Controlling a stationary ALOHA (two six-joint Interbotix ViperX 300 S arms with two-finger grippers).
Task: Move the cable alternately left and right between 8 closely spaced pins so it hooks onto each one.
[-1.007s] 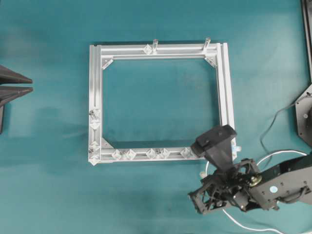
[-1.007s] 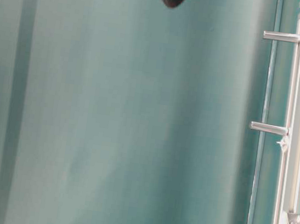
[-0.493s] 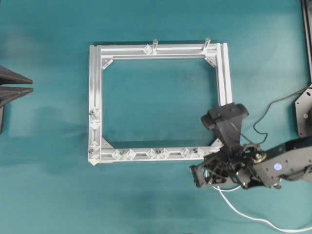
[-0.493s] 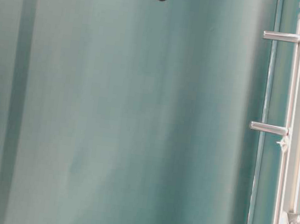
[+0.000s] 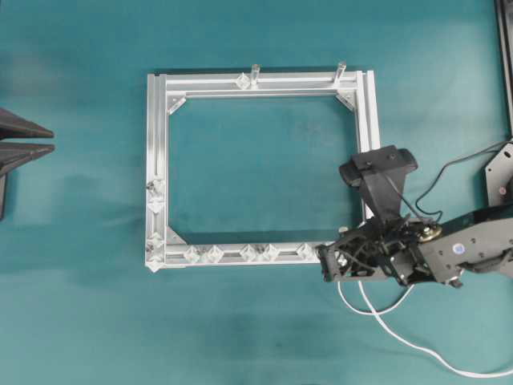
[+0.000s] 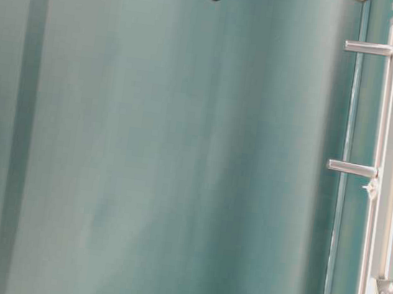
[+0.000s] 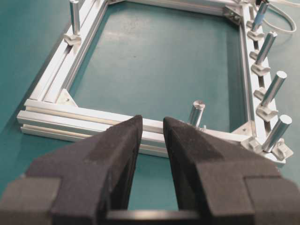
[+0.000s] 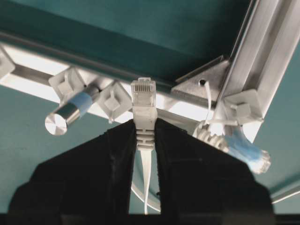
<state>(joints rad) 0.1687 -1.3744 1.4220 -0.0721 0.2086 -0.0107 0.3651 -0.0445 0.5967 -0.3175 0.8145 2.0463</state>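
In the overhead view my right gripper [image 5: 325,261] sits at the near right corner of the silver frame [image 5: 156,128]. It is shut on the cable's whitish plug [image 8: 143,99], which sticks out past the fingertips [image 8: 123,136] toward the rail. The white cable [image 5: 389,330] trails behind the arm in a loop across the table. Small diamond pins [image 5: 258,252] line the near rail in close pairs, and more stand on the left rail [image 5: 155,197]. One pin [image 8: 112,101] is just left of the plug. My left gripper [image 5: 50,139] is held above the table's left edge, open and holding nothing [image 7: 152,125].
Two taller metal posts [image 5: 256,74] [image 5: 341,70] stand on the far rail, also seen at table level as posts [image 6: 353,168]. A black base [image 5: 501,188] with a dark wire sits at the right edge. Teal table [image 5: 256,168] lies inside the frame.
My right gripper has carried the plug from below the frame up to its near right corner. The cable loop has followed it. The left gripper has not moved.
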